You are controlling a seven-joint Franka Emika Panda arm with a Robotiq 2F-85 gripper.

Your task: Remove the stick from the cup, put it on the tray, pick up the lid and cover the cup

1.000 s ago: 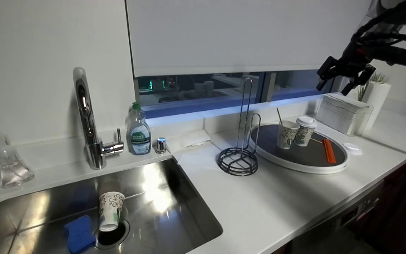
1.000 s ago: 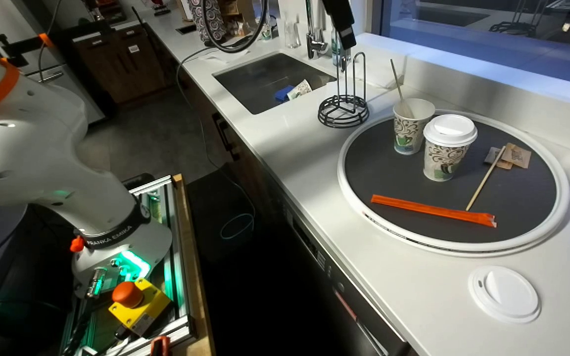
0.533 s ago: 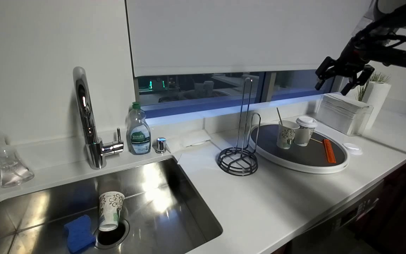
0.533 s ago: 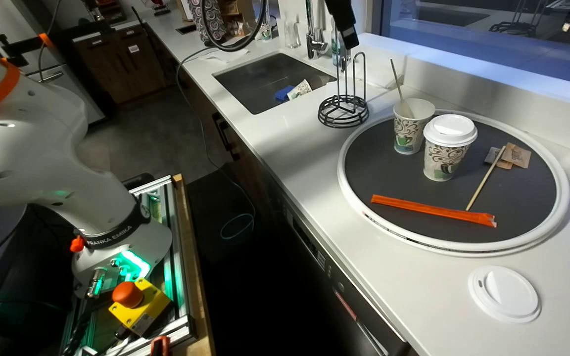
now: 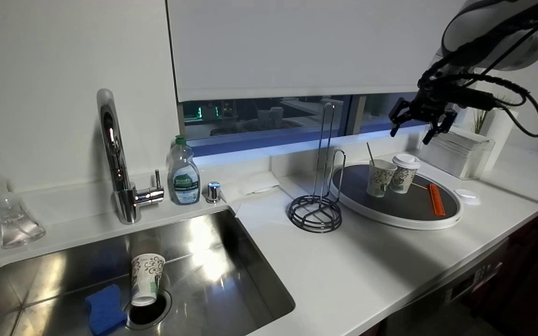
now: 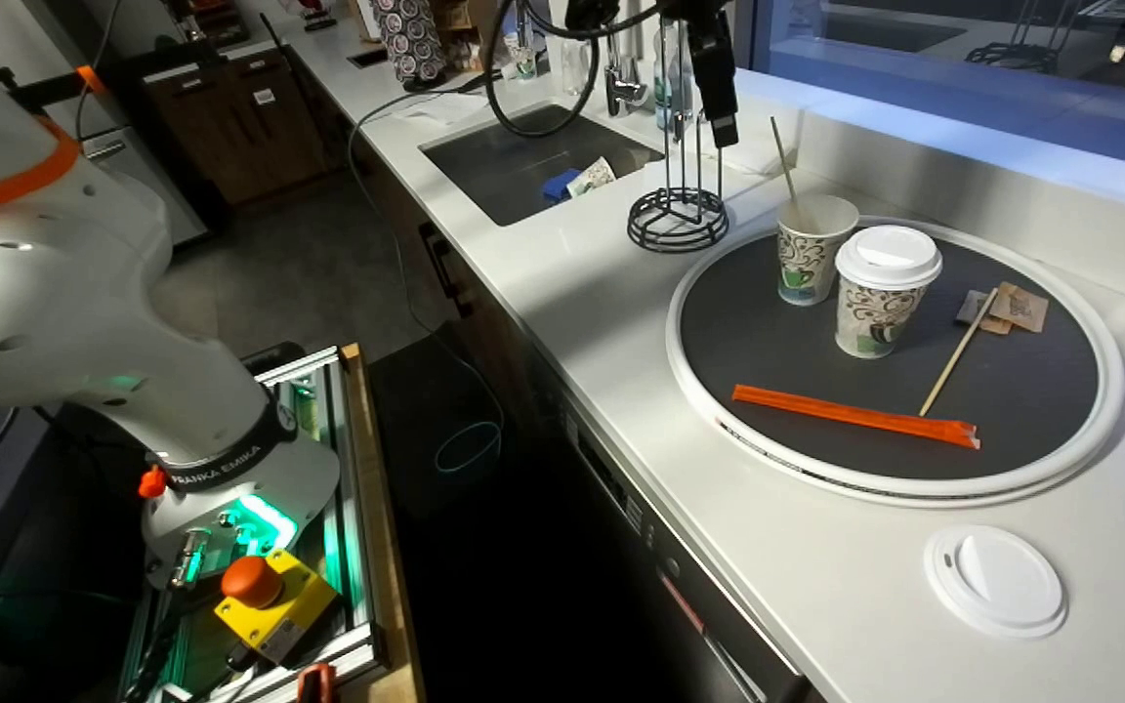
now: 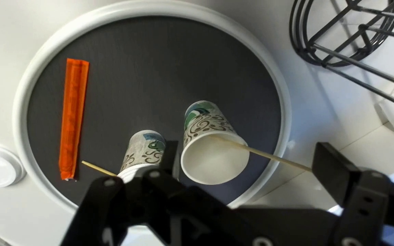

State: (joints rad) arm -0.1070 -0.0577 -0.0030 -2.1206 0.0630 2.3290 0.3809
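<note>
1. The cup [image 6: 810,262] stands upright on the tray [image 7: 183,51], off the tray's middle; the stick [image 7: 268,155] leans out of the cup, not yet removed.
2. The stick looks thin and merely propped: miss its line and you could shove it round the brim, or tip what seems a light paper cup.
3. The lidded cup [image 6: 883,308] stands nearer the tray's middle, close by; come down off-centre and you might knock it over.
4. The lid [image 6: 995,581] lies on the counter [image 6: 816,547] just beside the tray, so low that your grip may slip off later.
5. Your pincer [image 5: 410,136] hangs above the tray's level, jaws spread, holding nothing. Since half a second ago it has dropped closer to the tray; both cups, the stick and the lid look unmoved.
</note>
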